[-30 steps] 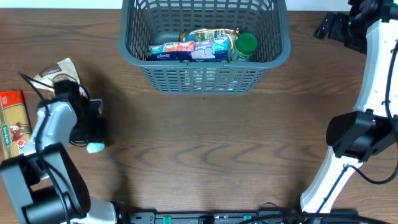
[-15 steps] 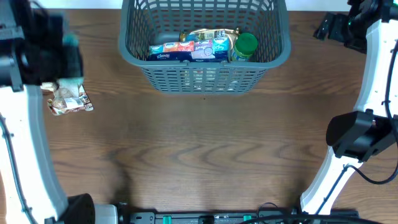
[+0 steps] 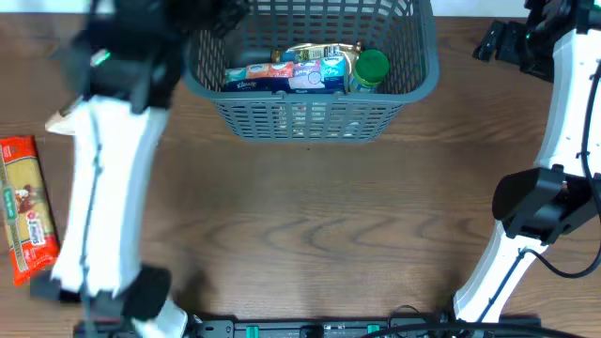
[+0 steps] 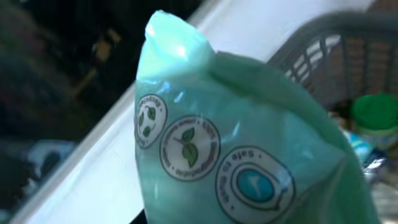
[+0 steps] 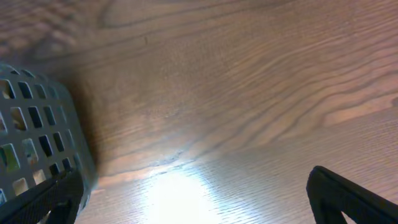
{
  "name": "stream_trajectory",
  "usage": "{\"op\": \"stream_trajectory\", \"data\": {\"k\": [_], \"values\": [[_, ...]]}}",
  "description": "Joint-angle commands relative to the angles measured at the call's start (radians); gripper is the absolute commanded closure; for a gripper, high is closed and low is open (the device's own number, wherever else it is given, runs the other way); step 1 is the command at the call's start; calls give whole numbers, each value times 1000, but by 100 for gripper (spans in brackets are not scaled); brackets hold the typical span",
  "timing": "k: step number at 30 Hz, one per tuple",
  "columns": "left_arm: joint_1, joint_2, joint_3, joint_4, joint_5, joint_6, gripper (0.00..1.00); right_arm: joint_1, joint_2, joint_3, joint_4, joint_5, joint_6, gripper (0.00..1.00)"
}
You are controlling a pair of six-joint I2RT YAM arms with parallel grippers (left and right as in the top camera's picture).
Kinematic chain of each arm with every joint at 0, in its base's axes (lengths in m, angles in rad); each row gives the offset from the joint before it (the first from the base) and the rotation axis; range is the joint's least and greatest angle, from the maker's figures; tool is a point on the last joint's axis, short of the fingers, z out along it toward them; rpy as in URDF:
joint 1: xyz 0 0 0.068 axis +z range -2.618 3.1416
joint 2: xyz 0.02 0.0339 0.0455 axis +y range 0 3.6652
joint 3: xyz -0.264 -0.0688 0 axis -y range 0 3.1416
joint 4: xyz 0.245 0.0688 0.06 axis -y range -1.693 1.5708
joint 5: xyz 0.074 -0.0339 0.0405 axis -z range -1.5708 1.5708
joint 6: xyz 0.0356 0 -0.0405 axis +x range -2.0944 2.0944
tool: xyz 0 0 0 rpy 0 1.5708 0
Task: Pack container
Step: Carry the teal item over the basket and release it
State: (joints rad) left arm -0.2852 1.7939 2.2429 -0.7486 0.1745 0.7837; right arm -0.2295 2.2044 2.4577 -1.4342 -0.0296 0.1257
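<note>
The container (image 3: 310,117) is a large dark grey slotted basket at the table's far middle. Inside it lie a blue tissue pack (image 3: 282,75), a gold packet (image 3: 324,52) and a green-lidded jar (image 3: 371,68). My left gripper (image 3: 214,17) shows as a dark blur at the basket's left rim. It is shut on a mint-green pouch (image 4: 236,149) printed with round leaf seals. The pouch fills the left wrist view and hides the fingers, with the basket rim (image 4: 336,37) behind it. My right gripper (image 5: 193,199) stands open over bare table beside the basket's corner (image 5: 37,137).
A red and yellow pasta packet (image 3: 23,207) lies at the table's left edge. A tan bag (image 3: 64,118) peeks out from under my left arm (image 3: 103,188). My right arm (image 3: 554,141) runs along the right side. Bare wood lies in front of the basket.
My left arm has swung from the table's left side up and to the right, to the basket's left rim, carrying the green pouch. The right arm has not moved.
</note>
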Motion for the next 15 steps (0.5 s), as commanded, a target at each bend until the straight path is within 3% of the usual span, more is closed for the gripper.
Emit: {"op": "stream_trajectory", "data": {"k": [1,9,15], "values": [[-6,144,1,38,2,125,94,-1,3,-1,-8,3,-8,1],[-9,379,1,-8,2,119,94,-1,3,-1,-32,3,-8,1],[-8,457,0,-89,0,113,94,-1,3,-1,-36,3,-8,1]]}}
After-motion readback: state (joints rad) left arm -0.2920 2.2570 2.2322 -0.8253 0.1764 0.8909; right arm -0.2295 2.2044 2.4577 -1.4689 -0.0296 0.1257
